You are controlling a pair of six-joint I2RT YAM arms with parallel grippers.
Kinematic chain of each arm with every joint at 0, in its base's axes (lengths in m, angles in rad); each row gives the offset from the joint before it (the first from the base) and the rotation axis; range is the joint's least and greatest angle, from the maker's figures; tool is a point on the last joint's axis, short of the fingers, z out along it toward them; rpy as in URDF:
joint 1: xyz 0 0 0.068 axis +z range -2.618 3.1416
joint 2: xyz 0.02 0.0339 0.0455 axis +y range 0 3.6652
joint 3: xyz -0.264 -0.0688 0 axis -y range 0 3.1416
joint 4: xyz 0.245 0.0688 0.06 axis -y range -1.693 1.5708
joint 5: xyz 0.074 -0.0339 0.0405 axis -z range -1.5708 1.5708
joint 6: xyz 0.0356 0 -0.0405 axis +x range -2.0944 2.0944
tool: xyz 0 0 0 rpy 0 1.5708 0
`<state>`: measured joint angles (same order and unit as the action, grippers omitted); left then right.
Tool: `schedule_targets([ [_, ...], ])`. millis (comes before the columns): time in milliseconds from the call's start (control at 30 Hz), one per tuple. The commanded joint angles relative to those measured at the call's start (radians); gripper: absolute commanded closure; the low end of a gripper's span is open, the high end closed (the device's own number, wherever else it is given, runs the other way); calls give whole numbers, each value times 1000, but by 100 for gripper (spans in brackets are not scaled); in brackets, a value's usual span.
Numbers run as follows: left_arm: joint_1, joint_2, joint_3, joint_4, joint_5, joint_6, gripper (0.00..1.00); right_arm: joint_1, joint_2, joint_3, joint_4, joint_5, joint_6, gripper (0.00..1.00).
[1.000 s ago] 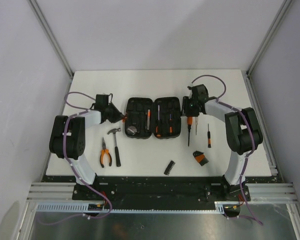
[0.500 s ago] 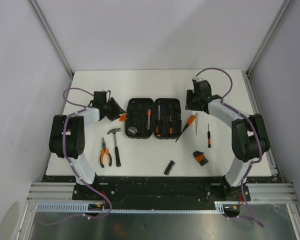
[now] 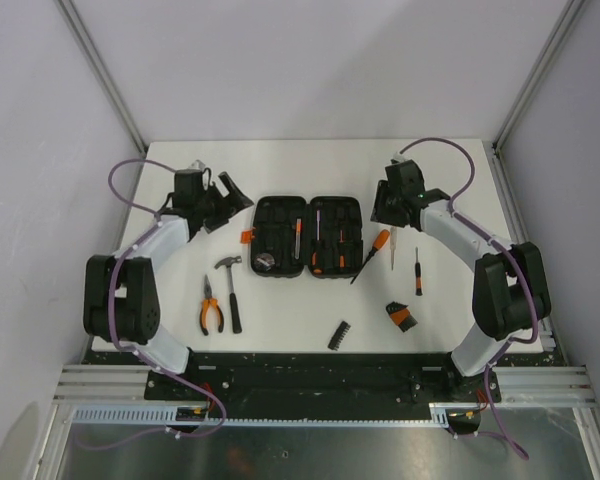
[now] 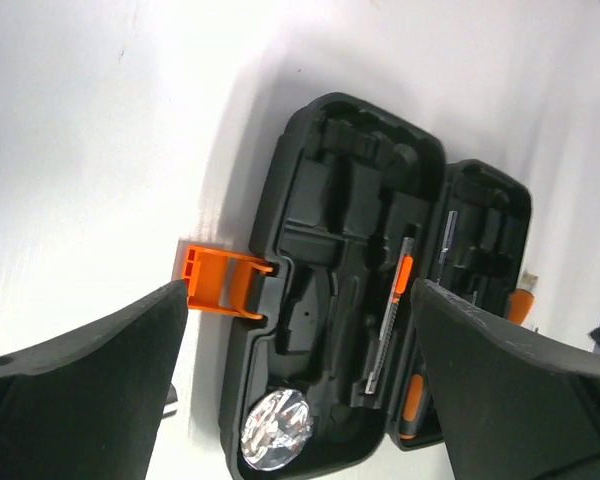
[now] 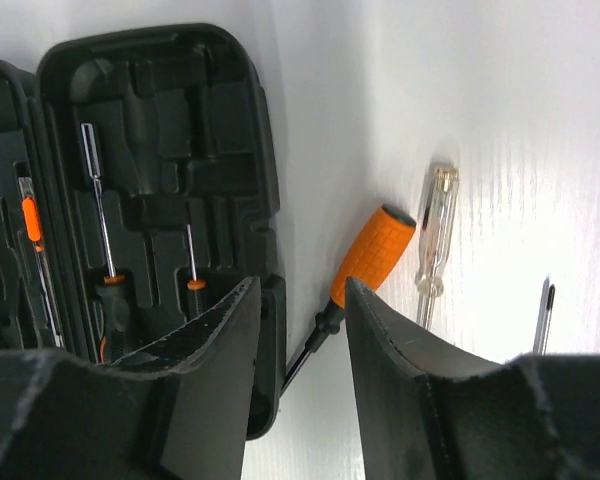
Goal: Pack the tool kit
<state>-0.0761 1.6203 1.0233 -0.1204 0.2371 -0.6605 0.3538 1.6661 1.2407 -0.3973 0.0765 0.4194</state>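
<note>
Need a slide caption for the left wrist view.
Open left fingers frame the open tool case and its orange latch.

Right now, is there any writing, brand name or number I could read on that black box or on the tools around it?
None can be read.
The tool case shows no writing, just moulded slots, several with tools in them, and its orange latch is blank.
The orange screwdriver handle has a grid texture, no letters.
The clear-handled screwdriver and the small black-and-orange piece are too small or blurred to show any marking.
</note>
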Motion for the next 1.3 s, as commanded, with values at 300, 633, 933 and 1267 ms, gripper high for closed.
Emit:
schedule_targets([
  [300,9,-181,28,-19,-12,110,1,-4,62,-17,-87,25,113,59],
  [633,9,-233,-10,-19,-42,111,1,-42,133,-17,-82,-35,108,53],
  [933,9,-263,17,-18,-80,128,1,-23,213,11,-21,-14,153,52],
  [1267,10,-293,30,5,-26,130,1,-5,243,25,0,67,124,84],
])
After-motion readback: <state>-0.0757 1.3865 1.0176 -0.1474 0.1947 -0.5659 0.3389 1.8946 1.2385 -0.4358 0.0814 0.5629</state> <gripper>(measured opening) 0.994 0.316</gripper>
